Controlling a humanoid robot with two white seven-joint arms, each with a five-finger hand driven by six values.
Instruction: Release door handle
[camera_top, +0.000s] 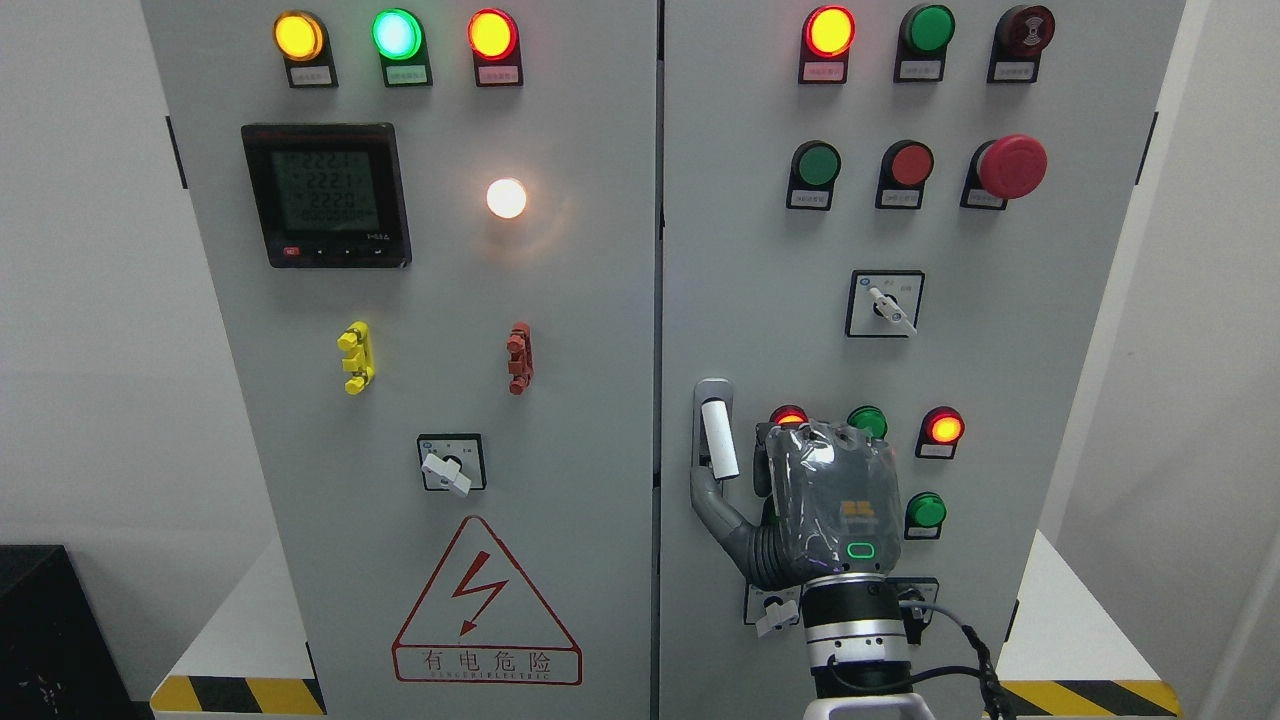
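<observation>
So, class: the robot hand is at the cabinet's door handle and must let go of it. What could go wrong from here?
1. The right robot hand has its thumb beside the door handle; withdrawing carelessly could snag it.
2. Indicator lights and a green button sit close around the hand; a sideways retreat might bump them.
3. The selector switch by the wrist could be knocked.

- An industrial electrical test room or lab: a grey two-door control cabinet (640, 330) fills the scene.
- On its doors: lit pilot lamps (396, 34), a digital power meter (326, 195), an emergency-stop button (1012, 166), rotary selector switches (885, 303).
- Low on its left door, a high-voltage warning triangle (486, 605).
- Under it, a yellow-black hazard-striped plinth (235, 693); behind it, plain white walls (90, 300).
</observation>
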